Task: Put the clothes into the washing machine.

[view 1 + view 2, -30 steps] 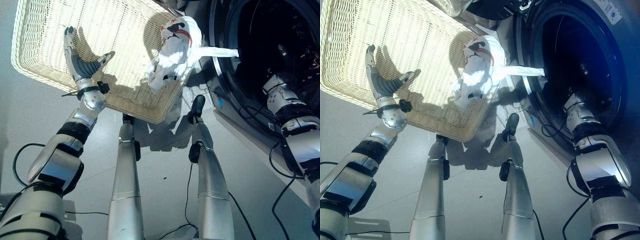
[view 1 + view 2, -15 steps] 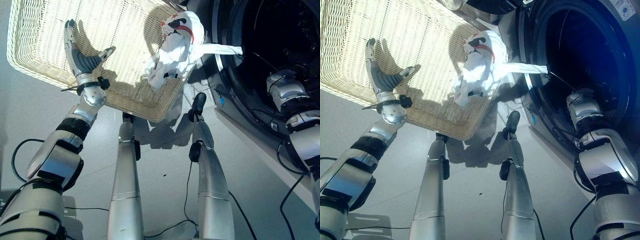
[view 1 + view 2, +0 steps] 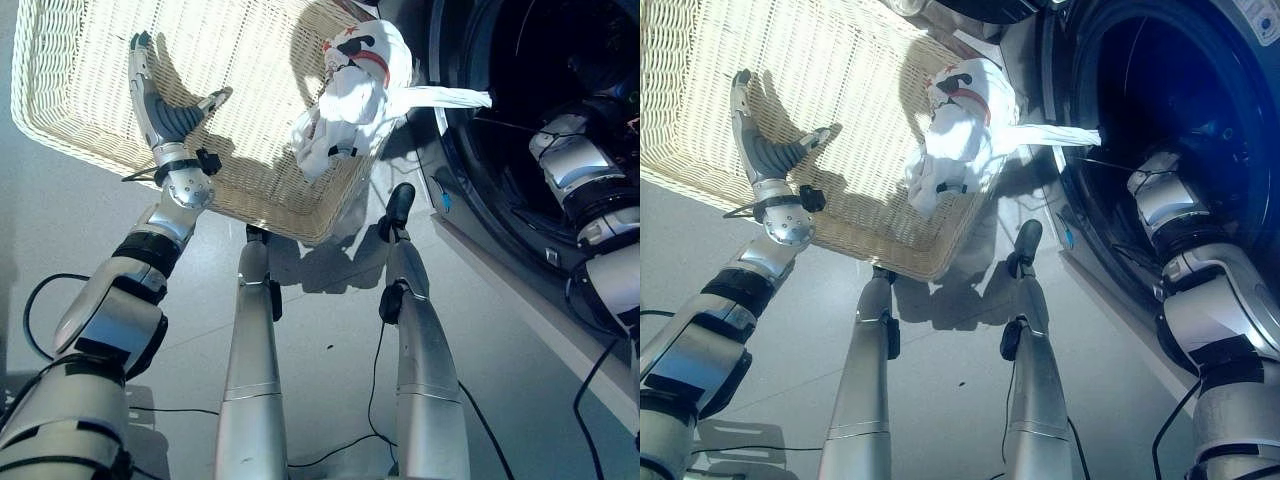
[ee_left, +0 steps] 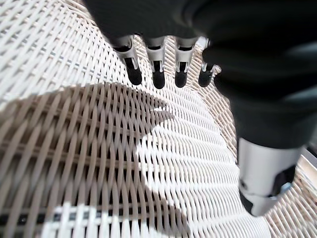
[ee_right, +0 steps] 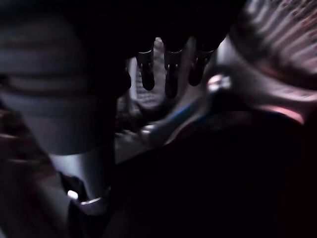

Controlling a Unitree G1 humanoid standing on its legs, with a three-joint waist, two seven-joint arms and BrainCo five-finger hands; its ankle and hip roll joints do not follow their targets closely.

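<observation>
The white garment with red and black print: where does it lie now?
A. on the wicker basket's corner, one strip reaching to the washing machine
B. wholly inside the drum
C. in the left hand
A: the white garment rests on the basket's corner, its strip reaching the washing machine's opening.

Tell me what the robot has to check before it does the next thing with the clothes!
1. Washing machine door open: ok.
2. White garment fully in the drum: not ok, it lies bunched on the wicker basket's edge, one strip stretched toward the opening.
3. Right hand inside the drum: ok.
4. Right hand holding the strip: not ok, its fingers are open.
5. Left hand free: ok, fingers straight over the basket's weave.
</observation>
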